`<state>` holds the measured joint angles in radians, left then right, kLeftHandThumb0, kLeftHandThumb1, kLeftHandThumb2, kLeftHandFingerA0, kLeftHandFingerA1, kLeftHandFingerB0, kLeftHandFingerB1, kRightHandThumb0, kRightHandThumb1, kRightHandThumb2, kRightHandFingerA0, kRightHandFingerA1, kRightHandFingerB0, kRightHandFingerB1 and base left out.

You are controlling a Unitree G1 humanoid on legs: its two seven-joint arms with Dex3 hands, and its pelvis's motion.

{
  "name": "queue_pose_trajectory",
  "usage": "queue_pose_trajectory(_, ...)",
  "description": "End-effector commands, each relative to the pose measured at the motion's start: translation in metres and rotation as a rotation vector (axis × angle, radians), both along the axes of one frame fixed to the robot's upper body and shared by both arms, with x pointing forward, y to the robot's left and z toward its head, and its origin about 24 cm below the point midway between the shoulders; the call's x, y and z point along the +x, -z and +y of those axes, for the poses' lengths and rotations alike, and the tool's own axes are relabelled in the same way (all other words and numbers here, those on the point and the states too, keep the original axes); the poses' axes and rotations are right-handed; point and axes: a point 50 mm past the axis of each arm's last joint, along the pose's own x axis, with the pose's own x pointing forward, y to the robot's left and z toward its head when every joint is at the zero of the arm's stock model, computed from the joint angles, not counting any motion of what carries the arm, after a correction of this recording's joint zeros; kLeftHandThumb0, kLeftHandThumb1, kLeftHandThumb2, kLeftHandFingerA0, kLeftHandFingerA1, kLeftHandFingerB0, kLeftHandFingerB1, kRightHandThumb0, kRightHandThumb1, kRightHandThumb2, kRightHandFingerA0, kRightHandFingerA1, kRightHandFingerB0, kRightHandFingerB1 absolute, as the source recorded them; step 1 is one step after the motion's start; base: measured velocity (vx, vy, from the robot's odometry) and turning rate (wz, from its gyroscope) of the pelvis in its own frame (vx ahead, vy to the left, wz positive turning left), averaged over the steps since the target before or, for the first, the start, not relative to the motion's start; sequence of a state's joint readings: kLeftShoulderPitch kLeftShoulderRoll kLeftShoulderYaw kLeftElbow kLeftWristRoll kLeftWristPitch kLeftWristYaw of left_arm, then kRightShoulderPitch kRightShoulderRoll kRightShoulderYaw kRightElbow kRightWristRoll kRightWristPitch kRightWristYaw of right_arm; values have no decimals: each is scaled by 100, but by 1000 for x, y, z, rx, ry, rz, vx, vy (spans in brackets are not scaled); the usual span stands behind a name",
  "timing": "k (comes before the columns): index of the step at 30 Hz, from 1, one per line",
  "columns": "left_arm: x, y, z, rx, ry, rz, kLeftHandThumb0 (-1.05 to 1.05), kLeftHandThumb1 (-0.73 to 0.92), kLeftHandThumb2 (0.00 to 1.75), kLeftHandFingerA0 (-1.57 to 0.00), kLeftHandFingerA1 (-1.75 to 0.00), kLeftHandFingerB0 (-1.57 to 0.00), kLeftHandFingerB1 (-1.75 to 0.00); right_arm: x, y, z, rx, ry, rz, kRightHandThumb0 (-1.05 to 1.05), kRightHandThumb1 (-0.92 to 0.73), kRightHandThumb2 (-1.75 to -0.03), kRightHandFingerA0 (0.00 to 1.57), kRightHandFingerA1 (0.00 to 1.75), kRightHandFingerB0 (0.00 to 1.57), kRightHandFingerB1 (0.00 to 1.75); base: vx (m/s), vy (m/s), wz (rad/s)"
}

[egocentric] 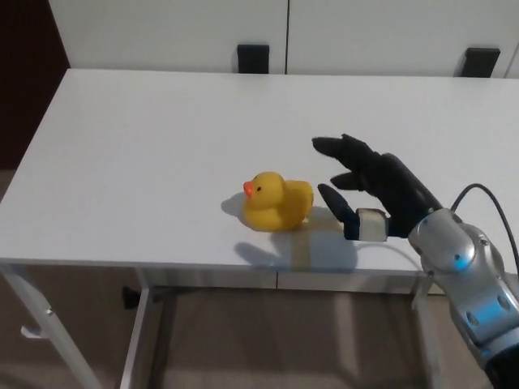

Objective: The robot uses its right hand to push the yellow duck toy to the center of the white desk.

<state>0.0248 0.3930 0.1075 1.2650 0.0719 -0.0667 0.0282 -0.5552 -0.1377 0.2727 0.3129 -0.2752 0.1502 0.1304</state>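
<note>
Yellow duck toy (277, 203) near front edge of white desk (162, 130) (short of centre, push unfinished). Right hand (369, 190) just beside it, fingers spread, holding nothing.

No text, label, brand, number or sign can be read on anything here.

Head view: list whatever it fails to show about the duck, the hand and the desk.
- Yellow duck: its far side and base are hidden by its own body.
- Right hand: the palm side faces away; the arm is cut off by the bottom right corner.
- White desk: its right end runs past the picture's edge, so its centre cannot be fixed.
- Left hand: not in view.
</note>
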Motion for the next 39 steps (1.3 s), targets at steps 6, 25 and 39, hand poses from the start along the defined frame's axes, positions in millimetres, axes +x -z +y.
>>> queue_pose_trajectory(6, -2, -3, 4, 0, -9, -55, -17, 64, 81, -80, -79, -83, -92, -79, -62, -127, -25, 88, -39, -78, -74, -108, 16, 52, 5, 34, 0, 0, 0)
queue_pose_trajectory(25, -5, -4, 6, 15, -28, -42, -17, 65, 77, -82, -80, -82, -91, -249, -94, -321, -53, 972, -167, -84, -67, -109, 50, 73, 15, 57, 0, 0, 0)
queue_pose_trajectory(39, -5, -5, 8, 15, -48, -49, -18, 63, 73, -82, -82, -80, -91, -308, 32, -358, 2, 1383, 12, -35, -68, -63, 47, 78, 10, 57, 0, 0, 0)
